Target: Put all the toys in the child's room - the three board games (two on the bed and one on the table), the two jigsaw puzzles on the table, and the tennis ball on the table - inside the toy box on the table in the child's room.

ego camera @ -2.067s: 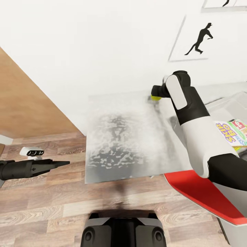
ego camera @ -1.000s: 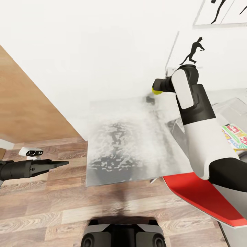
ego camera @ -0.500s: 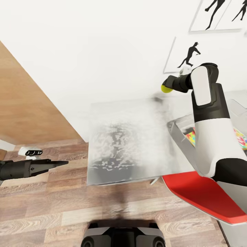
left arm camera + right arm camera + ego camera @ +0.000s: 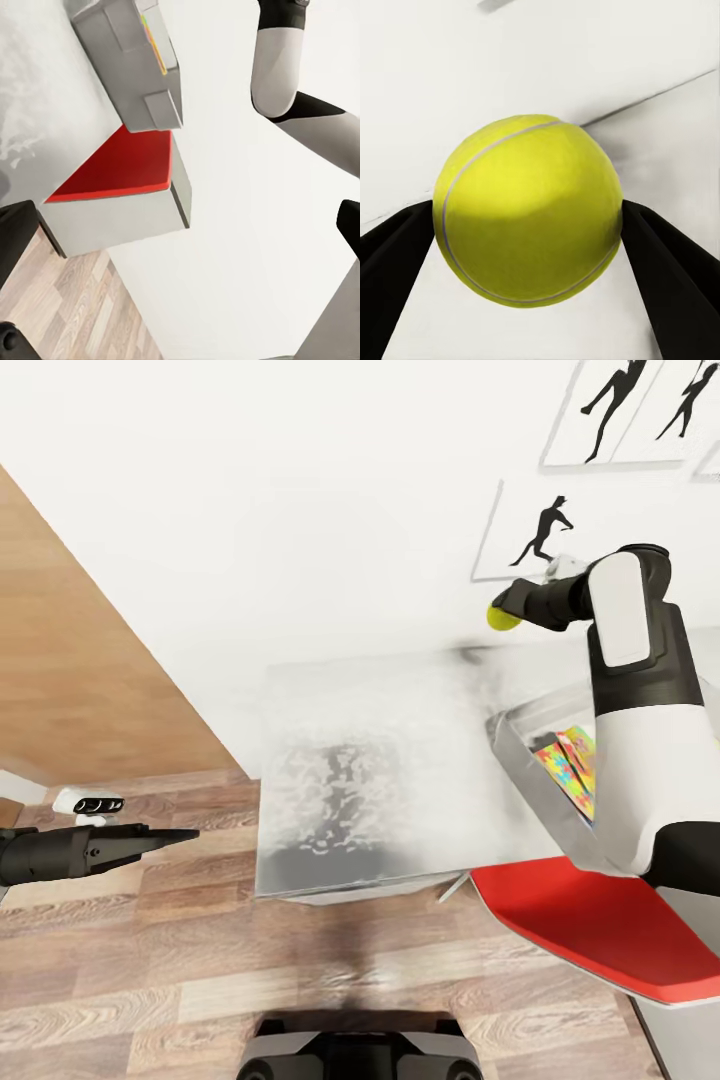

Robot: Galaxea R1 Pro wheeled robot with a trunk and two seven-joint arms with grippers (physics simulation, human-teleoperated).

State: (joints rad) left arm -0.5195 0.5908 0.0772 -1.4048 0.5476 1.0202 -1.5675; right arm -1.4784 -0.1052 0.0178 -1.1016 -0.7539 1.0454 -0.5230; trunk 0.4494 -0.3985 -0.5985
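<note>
Yellow-green felt fills my right pincer (image 4: 529,214), its jaws clamped on the tennis ball (image 4: 500,618) and held high above the table (image 4: 370,760) so it clears the toy box (image 4: 525,745) wall, while my left pincer (image 4: 170,837), wide open and empty, idles aside.

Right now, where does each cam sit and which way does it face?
Head view: on the head, looking down at the table; both arms show, right gripper shut on the tennis ball.
Left wrist view: off the table's side, facing the toy box.
Right wrist view: along the jaws at the tennis ball.
Shared: ball in head and right wrist views; toy box in head and left wrist views.
</note>
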